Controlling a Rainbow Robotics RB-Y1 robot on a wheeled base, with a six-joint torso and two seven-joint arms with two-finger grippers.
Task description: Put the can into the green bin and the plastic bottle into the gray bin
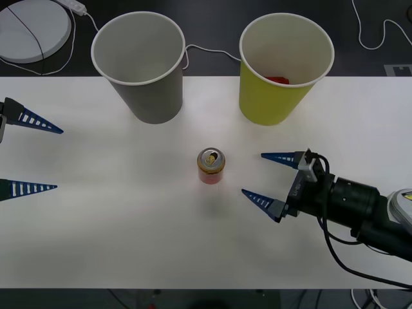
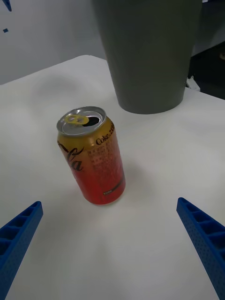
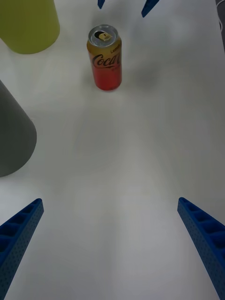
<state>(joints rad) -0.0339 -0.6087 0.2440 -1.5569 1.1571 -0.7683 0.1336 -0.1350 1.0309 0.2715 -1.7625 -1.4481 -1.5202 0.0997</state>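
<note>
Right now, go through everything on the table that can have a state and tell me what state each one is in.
can: upright on the table, tab opened, not held.
green bin: upright, something red inside.
gray bin: upright, nothing visible inside.
right hand: open, pointed at the can, apart from it.
left hand: open, at the table's left edge, far from the can.

Right gripper is held low and level, blue fingers spread wide and pointed away from its black wrist. Left gripper is parked opposite and well apart, its fingers likewise spread wide and aimed toward the right one.
</note>
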